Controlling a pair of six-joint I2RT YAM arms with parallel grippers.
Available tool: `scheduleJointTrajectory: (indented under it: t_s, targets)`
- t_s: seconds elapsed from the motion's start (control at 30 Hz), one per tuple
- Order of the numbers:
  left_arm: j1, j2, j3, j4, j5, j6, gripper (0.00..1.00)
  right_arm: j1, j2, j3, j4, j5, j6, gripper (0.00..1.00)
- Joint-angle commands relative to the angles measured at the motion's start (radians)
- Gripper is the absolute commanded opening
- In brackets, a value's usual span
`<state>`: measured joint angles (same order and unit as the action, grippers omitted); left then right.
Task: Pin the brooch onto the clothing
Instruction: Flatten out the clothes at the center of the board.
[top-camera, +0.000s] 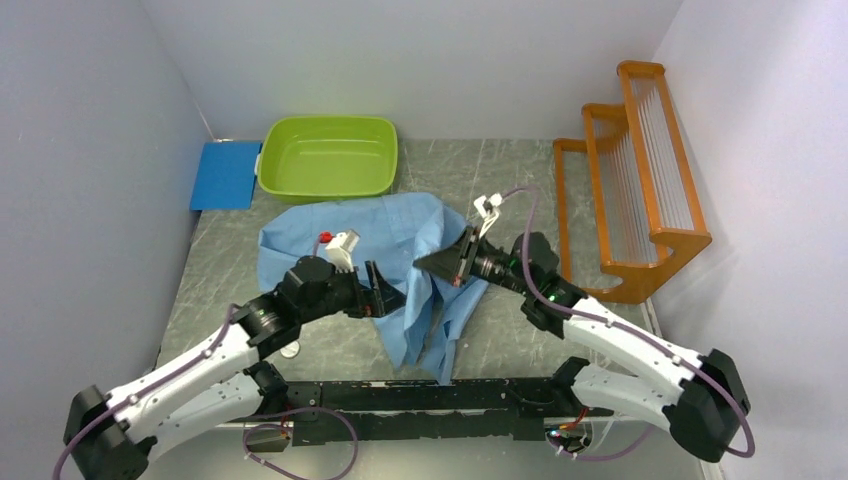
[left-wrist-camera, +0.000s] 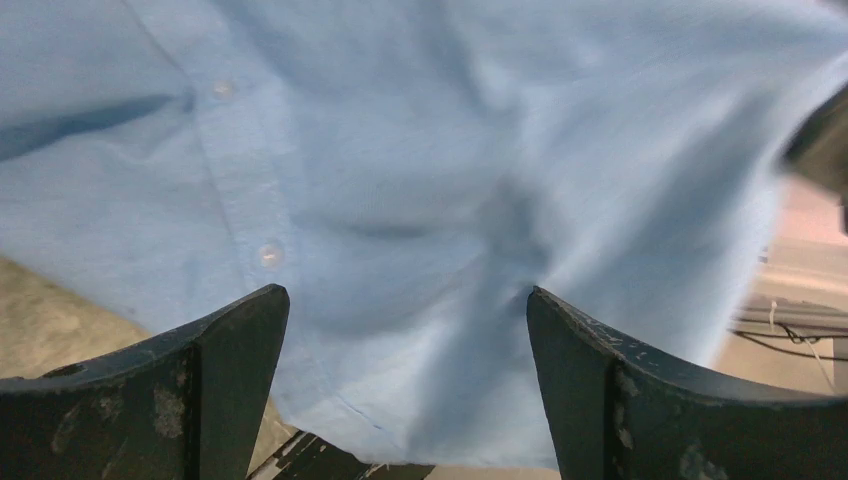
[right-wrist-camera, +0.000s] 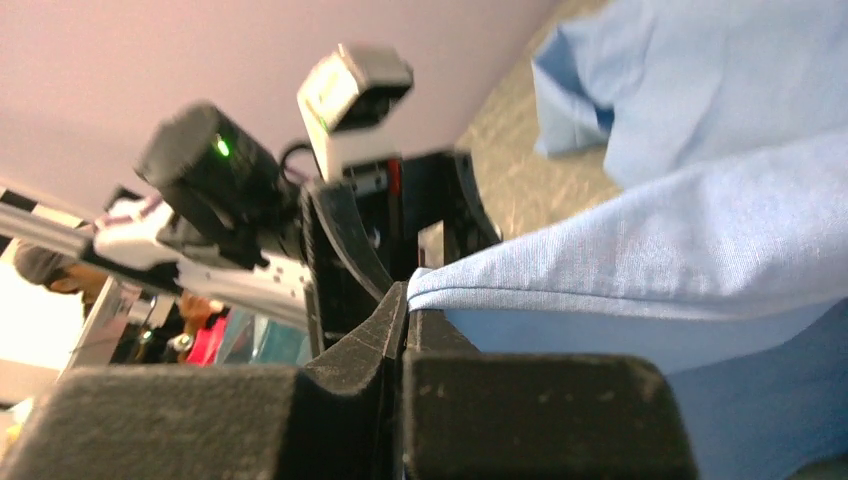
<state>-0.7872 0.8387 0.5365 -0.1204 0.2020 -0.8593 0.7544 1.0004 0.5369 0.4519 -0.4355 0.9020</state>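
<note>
The light blue shirt (top-camera: 345, 235) lies crumpled mid-table, one part drooping toward the front edge. My right gripper (top-camera: 420, 263) is shut on a raised fold of the shirt (right-wrist-camera: 640, 250), with the cloth edge pinched at its fingertips (right-wrist-camera: 408, 300). My left gripper (top-camera: 393, 296) is open just left of that fold. In the left wrist view its fingers (left-wrist-camera: 225, 340) frame the hanging cloth (left-wrist-camera: 400, 150) and the button placket (left-wrist-camera: 268, 254) without closing on it. A small round silvery thing (top-camera: 290, 350), possibly the brooch, lies on the table by the left arm.
A green tub (top-camera: 328, 185) stands behind the shirt, with a blue pad (top-camera: 225, 175) to its left. An orange wooden rack (top-camera: 630, 200) stands along the right wall. Walls close in on both sides.
</note>
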Motion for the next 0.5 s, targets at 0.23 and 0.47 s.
scheduleJointTrajectory:
  t_s: [0.23,0.47]
  targets:
    - [-0.003,-0.208,-0.027,-0.215,-0.2,-0.036,0.94,0.0,0.008,0.454,-0.339,0.175,-0.253,0.0]
    - [-0.003,-0.18,-0.054,-0.2,-0.183,-0.025,0.93,0.002,0.055,0.547,-0.333,0.281,-0.273,0.0]
